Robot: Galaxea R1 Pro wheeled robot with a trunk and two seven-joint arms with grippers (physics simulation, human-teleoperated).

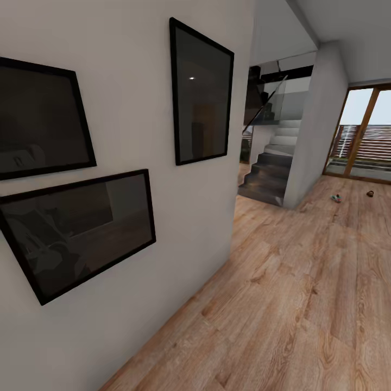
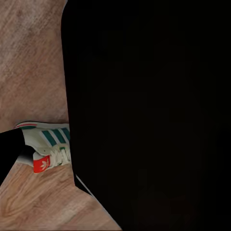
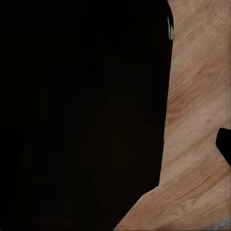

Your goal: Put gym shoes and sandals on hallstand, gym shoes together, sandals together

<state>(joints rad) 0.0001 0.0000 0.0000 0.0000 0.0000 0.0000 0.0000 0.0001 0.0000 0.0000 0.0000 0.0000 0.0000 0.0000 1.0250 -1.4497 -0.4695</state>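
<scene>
Two small things lie far down the floor (image 1: 304,282) near the glass door (image 1: 365,136). One is pale with a bit of red (image 1: 338,198) and the other brownish (image 1: 370,194), so my guess is a gym shoe and a sandal, but they're too tiny to be sure. No shoe rack to point at from here.

The left wrist view has one gym shoe (image 2: 50,143) right up close over the planks: white, green stripes, red tag. A dark piece that looks like part of the left gripper (image 2: 10,151) sits against its heel end. It could be a grip on the shoe, but I honestly can't tell how wide the jaws are or whether they've got it. It's the same with the right gripper (image 3: 224,147), just a dark tip over the floor, so I can't tell its state either.

This reads like a grasping step. If I were driving, I'd steer away from the wall (image 1: 163,260) with the framed pictures (image 1: 200,89), since it's close on the left. The open room is all to the right, though the corner by the stairs (image 1: 271,168) sticks out further along.
</scene>
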